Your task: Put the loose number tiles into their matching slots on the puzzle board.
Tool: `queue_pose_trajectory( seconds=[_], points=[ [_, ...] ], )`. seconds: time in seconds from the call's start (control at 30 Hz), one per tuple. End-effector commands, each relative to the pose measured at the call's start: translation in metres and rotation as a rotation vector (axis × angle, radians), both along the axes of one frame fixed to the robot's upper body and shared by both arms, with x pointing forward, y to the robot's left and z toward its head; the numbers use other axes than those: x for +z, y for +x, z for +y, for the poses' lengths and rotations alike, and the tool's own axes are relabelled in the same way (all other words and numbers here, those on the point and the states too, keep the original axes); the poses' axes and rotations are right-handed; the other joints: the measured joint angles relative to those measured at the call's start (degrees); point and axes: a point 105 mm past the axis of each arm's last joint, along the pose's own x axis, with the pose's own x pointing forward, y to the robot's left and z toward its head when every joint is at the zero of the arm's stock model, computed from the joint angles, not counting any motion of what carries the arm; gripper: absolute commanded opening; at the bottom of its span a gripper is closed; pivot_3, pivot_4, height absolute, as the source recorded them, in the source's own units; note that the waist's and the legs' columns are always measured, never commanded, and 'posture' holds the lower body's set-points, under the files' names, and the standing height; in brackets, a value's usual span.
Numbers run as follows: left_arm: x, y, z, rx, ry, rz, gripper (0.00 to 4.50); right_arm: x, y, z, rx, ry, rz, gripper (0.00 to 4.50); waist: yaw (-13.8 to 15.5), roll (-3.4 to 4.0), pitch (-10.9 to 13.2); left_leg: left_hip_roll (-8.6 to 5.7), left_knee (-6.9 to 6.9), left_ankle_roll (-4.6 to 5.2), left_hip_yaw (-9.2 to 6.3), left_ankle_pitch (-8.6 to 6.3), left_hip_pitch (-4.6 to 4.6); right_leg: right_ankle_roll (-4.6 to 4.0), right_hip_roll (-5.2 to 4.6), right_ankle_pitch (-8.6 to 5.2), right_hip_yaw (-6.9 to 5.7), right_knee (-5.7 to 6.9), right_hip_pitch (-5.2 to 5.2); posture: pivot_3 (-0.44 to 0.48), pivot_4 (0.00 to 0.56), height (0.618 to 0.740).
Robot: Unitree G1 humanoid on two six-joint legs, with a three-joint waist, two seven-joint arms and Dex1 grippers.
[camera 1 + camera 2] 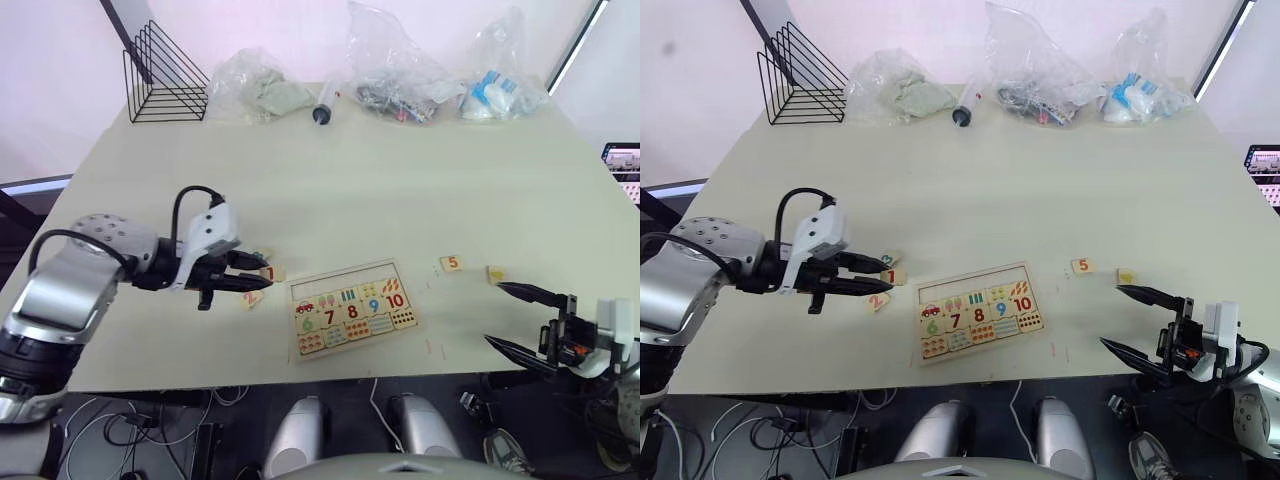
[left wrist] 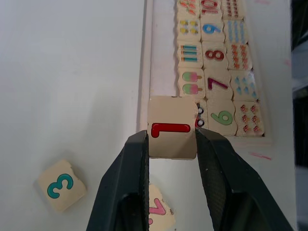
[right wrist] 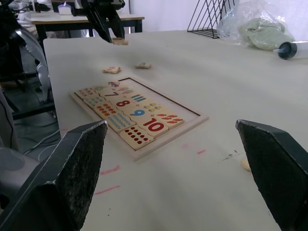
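Your left gripper (image 2: pixel 172 144) is clamped on the red 1 tile (image 2: pixel 172 127), held just off the puzzle board's (image 1: pixel 350 309) left end, fingers squeezing it from both sides. From the left wrist cam the tile overlaps the board's corner by the car picture, w/ the 6 tile right next to it.

The board's top row of slots (image 1: pixel 345 279) is bare wood; rows below hold 6–10 plus pics & dots.

Other loose ones, all relative to the board: the 2 tile (image 1: pixel 877 301) sits just off its left end, right under your fingers. The 3 tile (image 2: pixel 62 186) is also left of it, a bit further back. The 5 tile (image 1: pixel 452 263) lies off its right end, a short gap away, and the yellow tile (image 1: pixel 496 273) is further right still.

Your right gripper (image 1: pixel 523 318) is wide apart, holding nothing, hanging near the table's (image 1: pixel 400 180) front edge, well right of the board.

Lots of bare tabletop behind the board; the bags (image 1: pixel 395 65), syringe (image 1: pixel 326 102) and wire rack (image 1: pixel 165 75) are all way back at the far edge.
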Motion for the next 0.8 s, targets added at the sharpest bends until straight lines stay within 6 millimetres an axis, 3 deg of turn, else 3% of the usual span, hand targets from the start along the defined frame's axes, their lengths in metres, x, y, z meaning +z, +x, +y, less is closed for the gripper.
queue_pose_trajectory(
  seconds=[0.03, 0.5, 0.8],
  points=[
    [0.006, 0.005, -0.009, 0.020, 0.087, -0.076, 0.95, 0.009, 0.000, 0.001, 0.004, -0.002, -0.044, 4.50, 0.04, -0.02, 0.01, 0.01, 0.00, 0.00, 0.00, 0.00, 0.00, 0.00, 0.00, 0.00, 0.00, 0.00, 0.00, 0.000, 0.150, 0.740],
    [-0.008, 0.000, -0.046, 0.041, 0.218, 0.027, 0.95, 0.010, 0.008, 0.005, 0.019, 0.002, -0.056, 4.50, 0.06, -0.13, 0.08, -0.02, 0.07, 0.00, 0.11, 0.00, -0.02, 0.00, 0.20, -0.01, 0.02, 0.02, 0.04, 0.000, 0.150, 0.740],
    [-0.015, 0.008, -0.047, 0.064, 0.245, 0.051, 0.95, 0.012, 0.011, 0.008, 0.017, 0.003, -0.069, 4.50, 0.04, -0.14, 0.08, 0.00, 0.07, 0.00, 0.09, 0.00, -0.03, -0.02, 0.28, -0.01, 0.06, 0.02, 0.04, 0.000, 0.150, 0.740]
  ],
)
